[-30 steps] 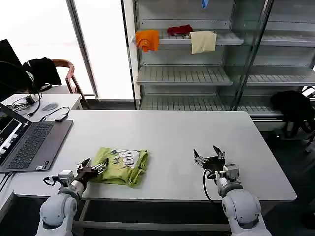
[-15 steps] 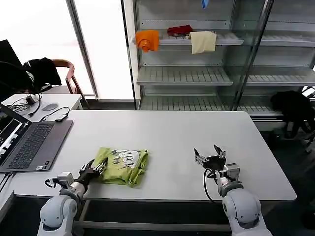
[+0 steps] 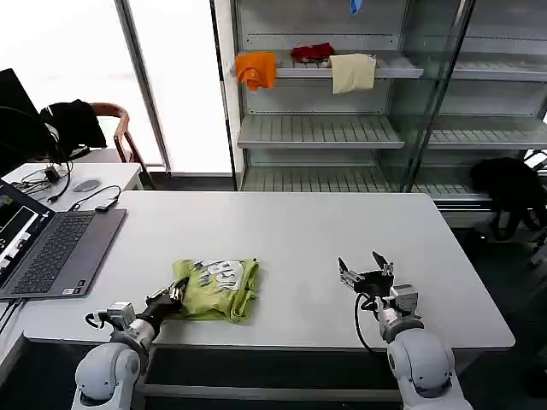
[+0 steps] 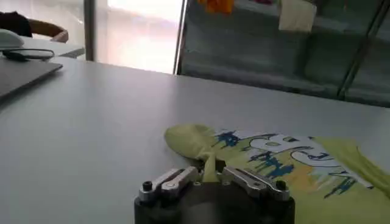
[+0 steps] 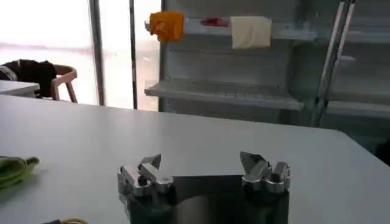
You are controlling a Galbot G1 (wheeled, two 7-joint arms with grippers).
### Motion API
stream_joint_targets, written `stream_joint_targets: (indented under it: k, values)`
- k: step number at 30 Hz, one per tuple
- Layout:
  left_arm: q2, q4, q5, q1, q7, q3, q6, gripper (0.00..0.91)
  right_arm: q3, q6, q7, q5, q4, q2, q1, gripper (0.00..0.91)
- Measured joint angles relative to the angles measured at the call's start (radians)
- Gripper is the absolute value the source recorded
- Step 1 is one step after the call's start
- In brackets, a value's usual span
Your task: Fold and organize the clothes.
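Lime T-shirt (image 3: pixel 215 289) folded small, surface's (image 3: pixel 342 231) 7 o'clock | left pincer (image 3: pixel 173 296) pinching its near-left edge | right pincer (image 3: pixel 366 269) wide open, empty, 5 o'clock | folding mostly done, tidying left

Your head camera looks forward and down across the desk (image 3: pixel 299 231) toward the shelves (image 3: pixel 342 128). Your left wrist camera sits low behind the left gripper (image 4: pixel 210 176), close to the shirt (image 4: pixel 286 161). Your right wrist camera sits low behind the right gripper (image 5: pixel 201 165), facing the same shelves (image 5: pixel 225 91). All three share the desk and shelves.
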Motion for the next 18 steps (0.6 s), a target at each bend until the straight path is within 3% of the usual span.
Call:
stream_joint_targets:
  k: [9, 18]
  values:
    - [0.035, -0.044, 0.127, -0.002, 0.009, -0.040, -0.076, 0.010, 0.003, 0.003, -0.001, 0.002, 0.012, -0.003, -0.005, 0.907]
    - [0.168, -0.050, 0.309, -0.030, 0.076, -0.132, -0.128, 0.010, -0.001, 0.013, -0.007, 0.005, 0.000, 0.003, 0.000, 0.907]
